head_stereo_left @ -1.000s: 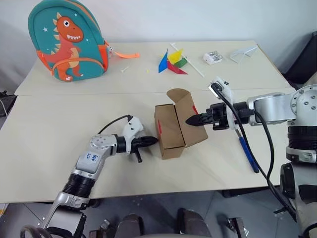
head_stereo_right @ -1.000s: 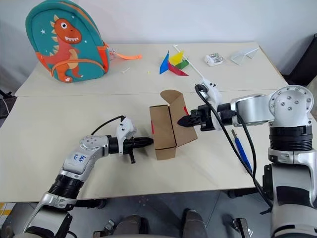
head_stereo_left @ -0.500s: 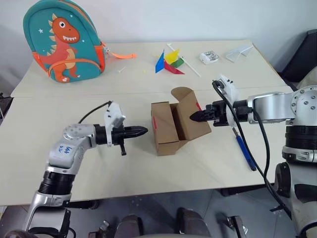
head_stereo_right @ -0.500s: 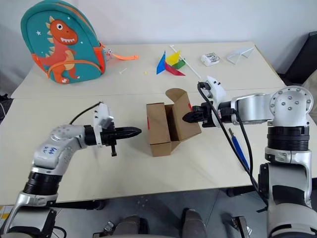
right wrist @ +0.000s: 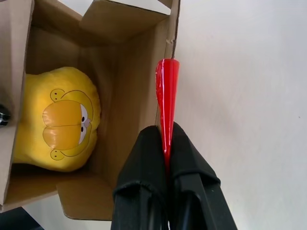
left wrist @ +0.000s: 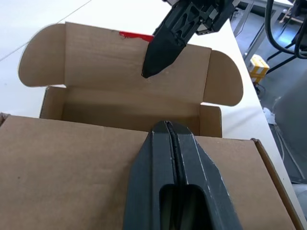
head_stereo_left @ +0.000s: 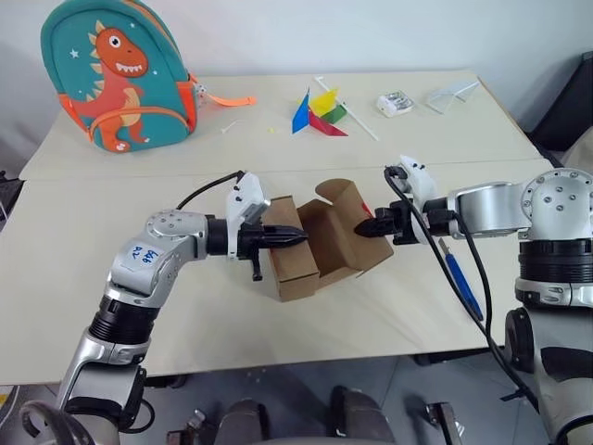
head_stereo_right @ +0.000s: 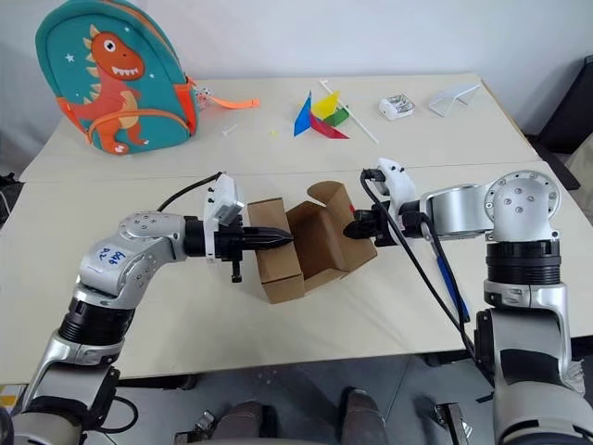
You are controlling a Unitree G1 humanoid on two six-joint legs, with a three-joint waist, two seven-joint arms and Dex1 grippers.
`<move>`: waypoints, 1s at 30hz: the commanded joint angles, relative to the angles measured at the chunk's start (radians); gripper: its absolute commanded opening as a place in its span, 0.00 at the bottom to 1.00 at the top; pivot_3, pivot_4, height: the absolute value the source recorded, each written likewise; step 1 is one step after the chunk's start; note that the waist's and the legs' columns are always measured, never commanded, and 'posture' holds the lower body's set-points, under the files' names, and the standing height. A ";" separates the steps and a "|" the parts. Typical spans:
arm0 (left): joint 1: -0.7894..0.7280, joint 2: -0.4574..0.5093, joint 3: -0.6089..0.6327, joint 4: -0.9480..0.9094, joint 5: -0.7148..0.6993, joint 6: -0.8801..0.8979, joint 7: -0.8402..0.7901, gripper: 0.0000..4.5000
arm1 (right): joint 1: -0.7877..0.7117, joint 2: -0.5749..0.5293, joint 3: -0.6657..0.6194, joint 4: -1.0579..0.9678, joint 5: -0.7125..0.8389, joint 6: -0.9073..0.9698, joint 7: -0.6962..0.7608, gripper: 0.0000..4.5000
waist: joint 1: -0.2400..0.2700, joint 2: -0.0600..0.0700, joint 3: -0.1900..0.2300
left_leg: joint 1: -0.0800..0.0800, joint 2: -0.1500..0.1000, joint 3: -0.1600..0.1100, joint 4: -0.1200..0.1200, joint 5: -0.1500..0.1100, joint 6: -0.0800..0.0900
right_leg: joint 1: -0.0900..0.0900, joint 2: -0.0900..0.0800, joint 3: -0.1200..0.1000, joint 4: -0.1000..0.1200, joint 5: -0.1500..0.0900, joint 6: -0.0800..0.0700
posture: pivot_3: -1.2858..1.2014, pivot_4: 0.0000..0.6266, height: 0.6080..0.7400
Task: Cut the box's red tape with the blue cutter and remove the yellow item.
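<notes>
A: How are the claws seen?
B: The right claw [right wrist: 163, 143] is clamped on the lid edge of the box [head_stereo_left: 306, 260], at the red tape [right wrist: 167, 91]. The left claw [head_stereo_left: 298, 237] is shut, empty, over the box top.
A: And the task's things?
B: The yellow item [right wrist: 57, 120] is seen inside the opened box; the blue cutter [head_stereo_left: 460, 286] is laid on the bench [head_stereo_left: 371, 324], right of the box.

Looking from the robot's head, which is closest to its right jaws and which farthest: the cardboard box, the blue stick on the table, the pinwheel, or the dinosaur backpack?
From the right gripper:
1. The box: its raised flap is pinched in the jaws.
2. The blue cutter: on the table just beyond the right arm.
3. The pinwheel: far side of the table, middle.
4. The backpack: far left corner.
</notes>
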 commanded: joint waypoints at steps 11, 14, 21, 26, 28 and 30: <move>0.099 0.107 0.065 0.001 0.008 0.005 -0.002 0.00 | -0.034 -0.063 -0.037 -0.023 -0.019 0.005 0.039 0.01 | 0.003 0.000 0.000 | 0.000 0.000 0.000 0.001 0.000 0.000 | 0.000 0.000 0.000 0.000 0.000 0.000 | 0.52 0.24 1.00; 0.149 0.124 0.071 -0.013 0.001 0.021 -0.003 0.00 | -0.042 -0.082 -0.031 -0.026 -0.002 0.005 0.047 0.01 | 0.003 0.000 0.000 | 0.000 0.000 0.000 0.001 0.000 0.000 | 0.001 0.000 0.000 0.000 0.000 0.000 | 0.52 0.24 1.00; 0.215 0.120 0.093 -0.033 -0.003 0.030 0.021 0.00 | -0.039 -0.107 0.002 -0.054 0.033 0.005 0.045 0.01 | 0.019 0.001 0.000 | 0.001 0.000 -0.001 0.002 0.000 0.000 | 0.002 0.000 0.000 0.000 0.000 0.000 | 0.52 0.24 1.00; 0.234 0.102 0.101 -0.050 -0.010 0.038 0.048 0.00 | -0.020 -0.089 0.013 -0.106 -0.012 0.005 0.041 0.01 | 0.031 0.001 0.000 | 0.001 0.000 -0.001 0.003 0.000 0.000 | 0.002 0.000 0.000 0.001 0.000 0.000 | 0.52 0.24 1.00; 0.241 0.100 0.103 -0.055 -0.011 0.039 0.056 0.00 | -0.026 -0.082 0.018 -0.144 -0.044 0.005 0.045 0.01 | 0.032 0.001 0.000 | 0.001 0.000 -0.001 0.003 0.000 0.000 | 0.002 0.000 0.001 0.001 0.000 0.000 | 0.52 0.24 1.00; 0.246 0.097 0.106 -0.058 -0.013 0.039 0.064 0.00 | -0.034 -0.073 0.023 -0.184 -0.072 0.005 0.049 0.01 | 0.031 0.001 -0.001 | 0.001 0.000 -0.001 0.003 0.000 0.000 | 0.002 -0.001 0.001 0.002 0.000 0.000 | 0.52 0.24 1.00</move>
